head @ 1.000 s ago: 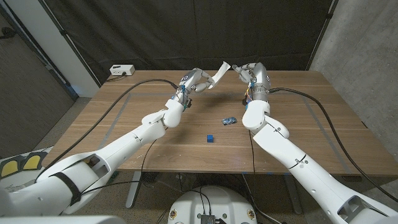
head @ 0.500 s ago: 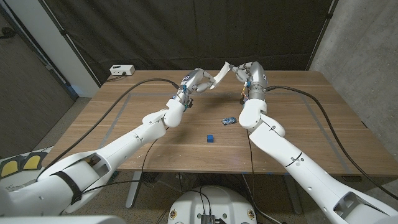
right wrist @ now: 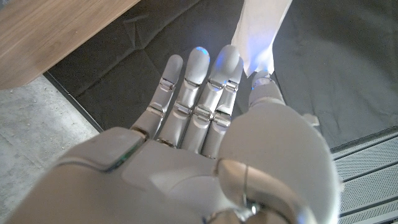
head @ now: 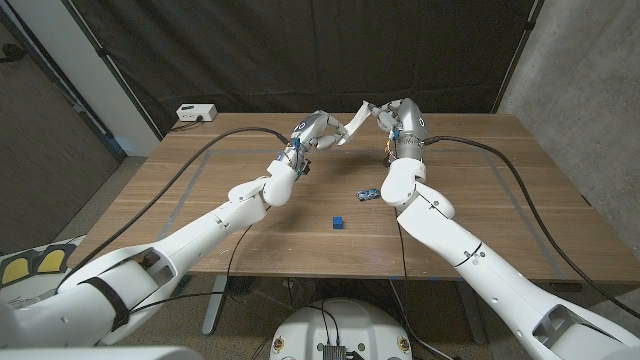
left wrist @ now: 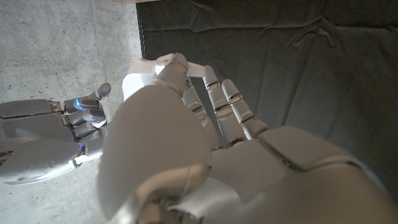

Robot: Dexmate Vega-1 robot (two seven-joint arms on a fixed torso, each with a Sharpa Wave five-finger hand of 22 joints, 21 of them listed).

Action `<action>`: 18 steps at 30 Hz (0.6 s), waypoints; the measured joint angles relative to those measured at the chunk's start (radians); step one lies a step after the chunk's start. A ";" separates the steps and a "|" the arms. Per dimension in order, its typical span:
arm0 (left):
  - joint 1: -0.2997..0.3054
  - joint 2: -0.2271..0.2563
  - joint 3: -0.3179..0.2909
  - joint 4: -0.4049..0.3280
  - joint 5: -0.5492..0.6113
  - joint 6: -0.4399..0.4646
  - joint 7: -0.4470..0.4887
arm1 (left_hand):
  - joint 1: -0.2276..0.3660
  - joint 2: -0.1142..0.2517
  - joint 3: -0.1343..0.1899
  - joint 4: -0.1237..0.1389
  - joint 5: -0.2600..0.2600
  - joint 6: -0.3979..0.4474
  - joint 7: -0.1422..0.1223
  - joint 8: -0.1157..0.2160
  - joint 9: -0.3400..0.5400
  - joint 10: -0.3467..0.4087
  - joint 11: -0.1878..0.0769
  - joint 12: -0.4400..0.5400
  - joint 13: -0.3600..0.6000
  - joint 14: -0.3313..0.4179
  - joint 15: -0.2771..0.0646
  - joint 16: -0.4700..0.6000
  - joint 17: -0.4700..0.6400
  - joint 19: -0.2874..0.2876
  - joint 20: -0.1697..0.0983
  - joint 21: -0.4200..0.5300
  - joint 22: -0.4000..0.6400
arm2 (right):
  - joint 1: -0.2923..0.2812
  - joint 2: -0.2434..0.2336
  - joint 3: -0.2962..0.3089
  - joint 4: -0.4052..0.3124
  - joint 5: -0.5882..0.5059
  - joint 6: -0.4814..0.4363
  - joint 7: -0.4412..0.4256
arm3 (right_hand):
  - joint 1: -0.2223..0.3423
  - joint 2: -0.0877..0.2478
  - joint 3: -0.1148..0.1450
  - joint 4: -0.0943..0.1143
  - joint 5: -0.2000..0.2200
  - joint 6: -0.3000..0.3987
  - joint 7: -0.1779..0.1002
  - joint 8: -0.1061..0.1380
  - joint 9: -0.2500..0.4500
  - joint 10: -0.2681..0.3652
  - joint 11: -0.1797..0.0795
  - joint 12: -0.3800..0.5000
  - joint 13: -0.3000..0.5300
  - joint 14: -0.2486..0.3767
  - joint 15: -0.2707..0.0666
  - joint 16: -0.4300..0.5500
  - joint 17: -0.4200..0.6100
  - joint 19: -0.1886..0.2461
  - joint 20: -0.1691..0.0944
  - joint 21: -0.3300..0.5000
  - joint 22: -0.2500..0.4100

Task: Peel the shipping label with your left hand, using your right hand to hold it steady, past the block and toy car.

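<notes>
Label [head: 352, 119] hangs pinched between left hand [head: 318, 130] and right hand [head: 392, 114], both raised.

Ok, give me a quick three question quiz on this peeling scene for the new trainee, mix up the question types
1. True or false: the shipping label is lying flat on the table.
2. Which small object sits nearer the robot? A) toy car B) blue block C) both equally near
3. Fill in: the label is held up in the air between the left hand and the ____ hand.

Key: 1 false, it is lifted above the table's far side. 2 B. 3 right.
</notes>
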 measured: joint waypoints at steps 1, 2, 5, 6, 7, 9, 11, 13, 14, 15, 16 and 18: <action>0.001 0.001 -0.001 -0.001 0.001 -0.001 0.000 | 0.000 0.000 0.000 0.000 0.000 0.000 0.000 0.000 0.001 0.000 0.000 0.000 0.000 0.000 0.000 0.000 0.000 0.000 0.000 0.000 0.000 | 0.001 -0.001 -0.001 0.001 -0.002 0.000 0.003 | 0.007 0.007 0.003 -0.003 0.000 0.000 0.000 0.000 0.000 -0.002 -0.002 0.000 0.000 0.000 0.000 0.000 0.000 0.000 0.000 0.004 -0.001; 0.001 0.001 -0.001 -0.001 0.001 -0.002 0.000 | 0.000 0.000 0.000 0.000 0.000 0.000 0.000 0.000 0.001 0.000 0.000 -0.001 0.000 0.000 0.000 0.000 0.000 -0.003 -0.003 0.001 0.000 | 0.002 -0.002 -0.003 0.001 -0.002 0.000 0.003 | 0.014 0.014 0.006 -0.006 0.000 0.000 0.000 -0.004 0.000 -0.003 -0.004 0.000 -0.001 0.000 0.000 0.000 0.000 0.000 -0.001 0.004 -0.001; 0.004 0.002 -0.003 -0.006 0.005 -0.004 0.002 | 0.000 0.000 0.000 0.000 0.000 0.000 0.000 0.000 0.000 0.000 0.000 -0.002 0.001 0.000 0.000 0.000 0.002 -0.003 -0.003 0.009 0.000 | 0.004 -0.005 -0.006 0.002 -0.007 0.001 0.008 | 0.032 0.025 0.014 -0.009 0.000 0.002 -0.002 -0.008 0.000 0.000 -0.008 0.000 -0.003 0.000 0.000 0.000 0.000 -0.005 -0.005 0.012 -0.001; 0.004 0.002 -0.003 -0.006 0.005 -0.005 0.003 | 0.000 0.000 0.000 0.000 0.000 0.000 0.000 0.000 0.001 0.000 0.000 -0.002 0.001 0.000 0.000 0.000 0.004 -0.003 -0.003 0.009 0.000 | 0.005 -0.006 -0.007 0.003 -0.008 0.002 0.009 | 0.038 0.027 0.016 -0.010 0.000 0.006 -0.006 -0.008 0.000 0.000 -0.008 0.002 -0.003 0.000 0.000 0.003 0.000 -0.005 -0.005 0.012 -0.001; 0.004 0.002 -0.003 -0.006 0.005 -0.005 0.003 | 0.000 0.000 0.000 0.000 0.000 0.000 0.000 0.000 0.001 0.000 0.000 -0.002 0.001 0.000 0.000 0.000 0.005 -0.003 -0.003 0.009 0.000 | 0.005 -0.008 -0.008 0.003 -0.008 0.002 0.009 | 0.042 0.031 0.019 -0.013 -0.001 0.009 -0.009 -0.008 0.000 0.002 -0.010 0.007 -0.003 0.000 0.000 0.004 0.000 -0.005 -0.005 0.016 -0.001; 0.004 0.002 -0.003 -0.006 0.006 -0.005 0.005 | 0.000 0.000 0.000 0.000 0.000 0.000 0.000 0.000 0.001 0.000 0.000 -0.002 0.001 0.000 0.000 -0.004 0.005 -0.003 -0.003 0.009 0.000 | 0.005 -0.010 -0.009 0.003 -0.008 0.002 0.009 | 0.071 0.038 0.030 -0.019 -0.009 0.027 -0.012 -0.009 0.000 0.011 -0.018 0.015 -0.004 0.002 -0.002 0.004 0.000 -0.008 -0.007 0.028 -0.001; 0.008 0.002 -0.006 -0.009 0.006 -0.005 0.008 | 0.000 0.000 0.000 0.000 0.000 0.000 0.000 -0.003 0.001 0.000 0.000 -0.002 0.001 0.000 0.000 -0.004 0.005 -0.003 -0.003 0.009 0.000 | 0.005 -0.013 -0.010 0.004 -0.014 0.015 0.013 | 0.107 0.051 0.046 -0.029 -0.015 0.048 -0.015 -0.007 0.000 0.026 -0.021 0.020 -0.006 0.014 -0.004 0.008 0.000 -0.013 -0.013 0.041 0.000; 0.009 0.003 -0.008 -0.010 0.006 -0.005 0.010 | 0.000 0.000 0.000 0.000 0.000 0.000 0.000 -0.008 -0.001 0.000 0.000 -0.004 0.001 0.000 0.000 -0.004 0.005 -0.003 -0.003 0.013 0.000 | 0.005 -0.015 -0.011 0.006 -0.020 0.035 0.013 | 0.133 0.056 0.058 -0.035 -0.024 0.065 -0.014 -0.003 -0.001 0.036 -0.021 0.026 -0.005 0.018 -0.007 0.009 0.005 -0.018 -0.018 0.055 0.002; 0.009 0.003 -0.008 -0.010 0.007 -0.005 0.011 | 0.000 0.000 0.000 0.000 0.000 0.000 0.000 -0.008 -0.002 0.000 0.000 -0.005 0.004 0.000 0.000 -0.004 0.005 -0.003 -0.003 0.013 0.000 | 0.005 -0.016 -0.012 0.009 -0.020 0.035 0.013 | 0.142 0.055 0.064 -0.035 -0.024 0.072 -0.014 -0.002 -0.001 0.038 -0.023 0.026 -0.005 0.018 -0.007 0.011 0.008 -0.018 -0.018 0.062 0.002; 0.010 0.003 -0.009 -0.011 0.007 -0.005 0.013 | 0.000 0.000 0.000 0.000 0.000 0.000 0.000 -0.008 -0.002 0.000 0.000 -0.005 0.005 0.000 0.000 -0.004 0.005 -0.003 -0.003 0.013 0.000 | 0.005 -0.017 -0.012 0.011 -0.027 0.052 0.009 | 0.148 0.059 0.069 -0.035 -0.029 0.074 -0.016 -0.001 -0.001 0.044 -0.020 0.027 -0.005 0.018 -0.007 0.011 0.012 -0.018 -0.018 0.068 0.002; 0.010 0.003 -0.009 -0.011 0.007 -0.005 0.013 | 0.000 0.000 0.000 0.000 0.000 0.000 0.000 -0.008 -0.002 0.000 0.000 -0.005 0.005 0.000 0.000 -0.004 0.005 -0.003 -0.003 0.013 0.000 | 0.005 -0.017 -0.012 0.012 -0.029 0.055 0.008 | 0.155 0.058 0.071 -0.037 -0.032 0.079 -0.014 -0.001 -0.001 0.045 -0.020 0.032 -0.005 0.021 -0.010 0.011 0.015 -0.019 -0.019 0.074 0.005; 0.010 0.002 -0.010 -0.011 0.008 -0.005 0.016 | 0.000 0.000 -0.003 -0.003 0.000 0.000 0.000 -0.008 -0.002 0.000 0.000 -0.005 0.006 0.000 0.000 -0.004 0.005 -0.003 -0.003 0.017 -0.003 | 0.005 -0.019 -0.014 0.017 -0.035 0.066 0.004 | 0.164 0.067 0.078 -0.036 -0.039 0.082 -0.014 -0.001 -0.001 0.046 -0.021 0.034 -0.001 0.029 -0.011 0.011 0.021 -0.021 -0.026 0.084 0.007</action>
